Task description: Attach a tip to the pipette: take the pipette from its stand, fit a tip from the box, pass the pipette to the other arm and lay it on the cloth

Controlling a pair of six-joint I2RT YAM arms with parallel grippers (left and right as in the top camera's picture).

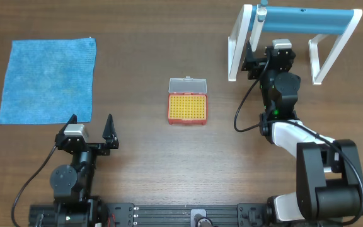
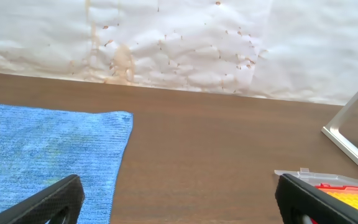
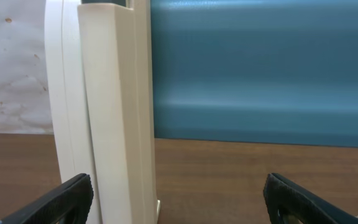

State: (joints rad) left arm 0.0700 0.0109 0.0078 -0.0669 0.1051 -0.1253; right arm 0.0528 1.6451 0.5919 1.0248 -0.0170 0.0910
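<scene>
The pipette [image 1: 257, 24] hangs at the left end of its stand [image 1: 307, 19], upper right of the top view. The right pincer [image 3: 179, 205] gapes wide before it, holding nothing. It should centre on the pipette's body, clear of the stand's leg, before closing. The left pincer [image 1: 91, 124], also wide, sits lower left.

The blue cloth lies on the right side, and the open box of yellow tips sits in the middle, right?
No: the top view shows the cloth on the left side. The open box of yellow tips does sit in the middle.
</scene>
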